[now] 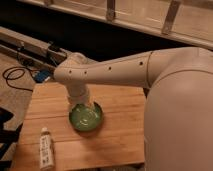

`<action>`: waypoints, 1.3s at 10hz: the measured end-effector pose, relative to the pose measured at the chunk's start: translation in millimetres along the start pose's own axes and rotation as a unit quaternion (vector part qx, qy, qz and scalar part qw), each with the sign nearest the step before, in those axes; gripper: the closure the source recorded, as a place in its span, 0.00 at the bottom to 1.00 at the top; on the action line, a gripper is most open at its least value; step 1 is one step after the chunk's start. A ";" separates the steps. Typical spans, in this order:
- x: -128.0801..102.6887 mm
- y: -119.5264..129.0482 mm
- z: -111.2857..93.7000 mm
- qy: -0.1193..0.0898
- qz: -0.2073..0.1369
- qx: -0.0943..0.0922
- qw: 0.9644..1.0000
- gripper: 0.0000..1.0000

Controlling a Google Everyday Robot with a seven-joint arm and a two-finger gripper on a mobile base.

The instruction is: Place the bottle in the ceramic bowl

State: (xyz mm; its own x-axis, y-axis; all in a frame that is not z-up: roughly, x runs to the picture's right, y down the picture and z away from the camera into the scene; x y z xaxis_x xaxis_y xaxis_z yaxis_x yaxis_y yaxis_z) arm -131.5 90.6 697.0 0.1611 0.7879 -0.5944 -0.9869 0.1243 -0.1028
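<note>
The small white bottle (46, 149) lies on the wooden table (120, 130) near its front left corner, cap pointing away. The green ceramic bowl (86, 118) sits mid-table, to the right of the bottle and a little farther back. My gripper (82, 103) hangs from the white arm (115, 70) right over the bowl's far rim, well apart from the bottle. The wrist hides part of it.
The arm's bulky white body (180, 115) fills the right side. Black cables (15, 75) lie on the floor at the left beyond the table edge. A dark rail (30, 47) and a glass-fronted ledge (140, 20) run behind the table.
</note>
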 end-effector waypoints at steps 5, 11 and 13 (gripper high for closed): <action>-6.6 107.1 4.8 -0.003 -0.128 0.012 0.992 0.35; 4.3 128.7 10.5 0.006 -0.154 0.017 0.988 0.35; 7.7 128.4 14.3 0.014 -0.162 0.015 0.987 0.35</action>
State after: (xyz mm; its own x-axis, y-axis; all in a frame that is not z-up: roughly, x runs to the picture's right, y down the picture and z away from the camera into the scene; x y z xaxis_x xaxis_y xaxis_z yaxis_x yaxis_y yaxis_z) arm -257.1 121.3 690.6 0.4671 0.6878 -0.5556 -0.8837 0.3842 -0.2673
